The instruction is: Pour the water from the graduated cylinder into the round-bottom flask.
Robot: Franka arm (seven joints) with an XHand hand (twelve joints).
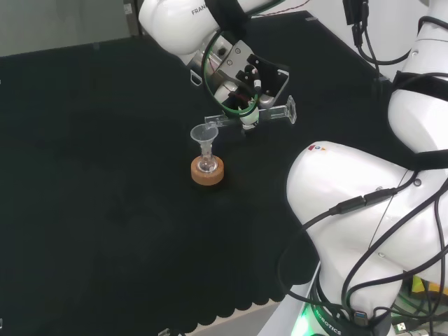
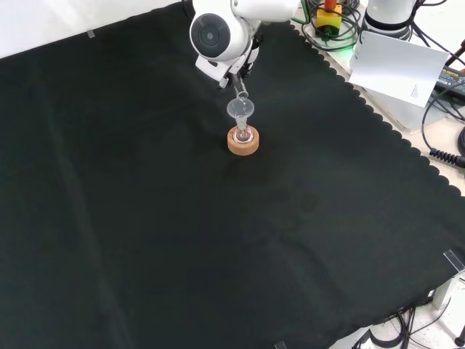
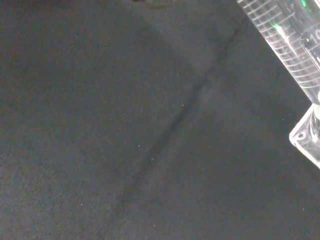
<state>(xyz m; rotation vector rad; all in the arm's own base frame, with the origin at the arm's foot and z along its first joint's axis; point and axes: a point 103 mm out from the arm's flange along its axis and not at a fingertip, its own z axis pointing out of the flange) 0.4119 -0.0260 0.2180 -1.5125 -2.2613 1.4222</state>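
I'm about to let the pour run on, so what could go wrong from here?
1. The graduated cylinder lies almost level in the hand, its mouth just at the funnel rim; water might miss onto the cloth.
2. The funnel looks top-heavy on the small flask in its cork ring; a nudge could tip it.

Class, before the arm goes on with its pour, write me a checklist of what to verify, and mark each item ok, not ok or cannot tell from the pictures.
1. Graduated cylinder in the hand and tipped about level: ok.
2. Cylinder's mouth over the funnel: ok in the head view; the front view agrees.
3. Funnel seated in the neck of the round-bottom flask: ok.
4. Flask resting upright in its cork ring: ok.
5. Water running, or left in the cylinder: cannot tell.
6. Black cloth dry round the ring: cannot tell; no puddle visible.
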